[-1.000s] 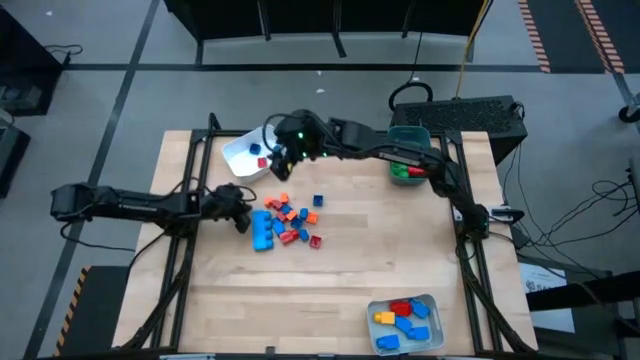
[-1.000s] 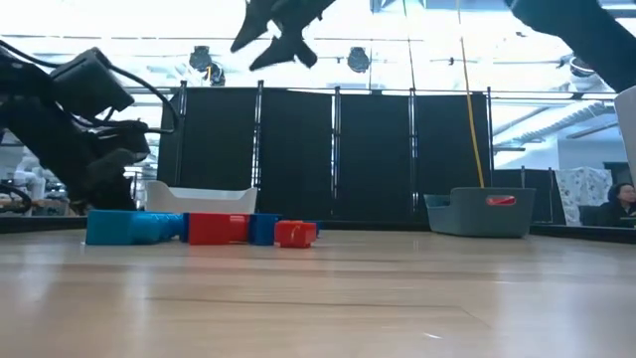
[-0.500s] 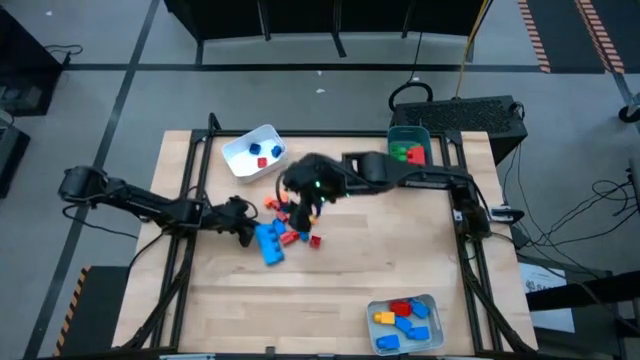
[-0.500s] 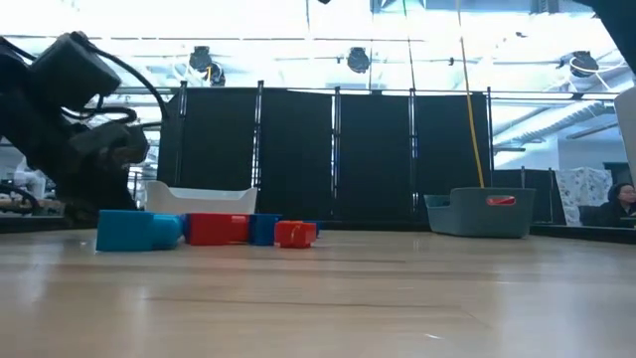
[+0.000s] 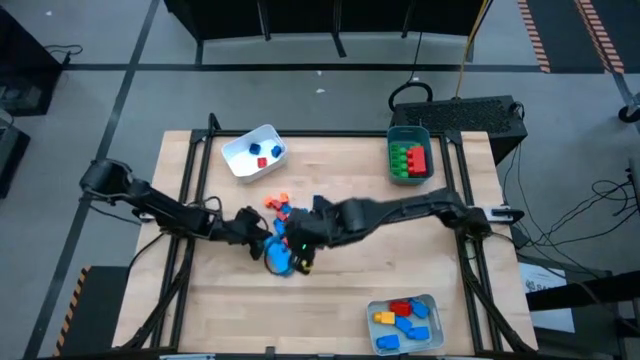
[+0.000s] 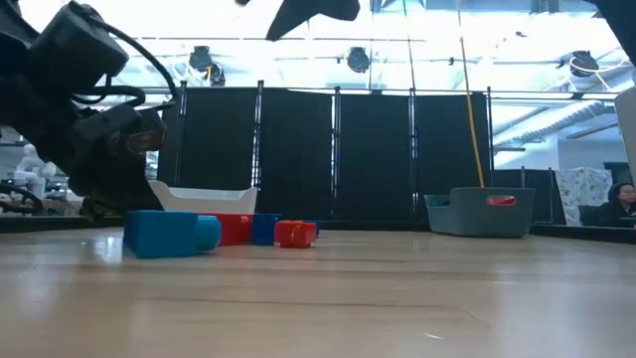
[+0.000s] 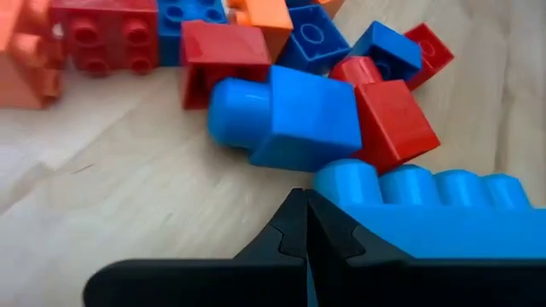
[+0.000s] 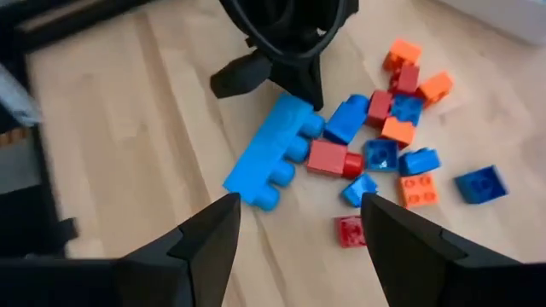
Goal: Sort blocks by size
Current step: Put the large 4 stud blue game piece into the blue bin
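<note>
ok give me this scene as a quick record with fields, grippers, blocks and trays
left gripper: shut, tip against the long blue block
right gripper: open, above the loose pile, holding nothing
white tray: far left, a red and two blue blocks inside
teal tray: far right, green and red blocks inside
grey tray: near right, red, blue and yellow blocks inside
table: light wood

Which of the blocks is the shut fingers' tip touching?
The long blue bar, the biggest in the pile; the left fingers press its side, while the small bricks lie beyond.
</note>
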`<action>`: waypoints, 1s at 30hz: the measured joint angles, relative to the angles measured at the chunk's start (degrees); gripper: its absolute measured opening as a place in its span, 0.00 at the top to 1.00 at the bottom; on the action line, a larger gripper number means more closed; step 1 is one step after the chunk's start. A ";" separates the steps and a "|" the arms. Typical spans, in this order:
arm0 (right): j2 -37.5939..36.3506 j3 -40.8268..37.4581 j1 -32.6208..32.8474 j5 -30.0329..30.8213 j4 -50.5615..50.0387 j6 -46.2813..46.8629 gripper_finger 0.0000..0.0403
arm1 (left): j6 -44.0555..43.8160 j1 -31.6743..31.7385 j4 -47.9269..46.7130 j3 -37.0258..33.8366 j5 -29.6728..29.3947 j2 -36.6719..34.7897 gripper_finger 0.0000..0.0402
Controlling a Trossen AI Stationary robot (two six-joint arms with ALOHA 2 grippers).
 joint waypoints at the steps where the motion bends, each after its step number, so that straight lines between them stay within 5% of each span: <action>1: 1.26 0.00 0.27 0.42 0.14 0.80 0.44 | 0.00 -0.51 0.05 0.76 -0.64 1.31 1.00; 17: 18.33 -0.07 -1.02 -9.65 7.15 4.35 0.44 | 3.22 -3.42 2.84 3.19 -2.58 8.65 1.00; 30: 19.56 -0.18 -0.81 -10.41 10.83 3.95 0.44 | 3.45 -3.40 2.86 3.14 -2.60 8.63 1.00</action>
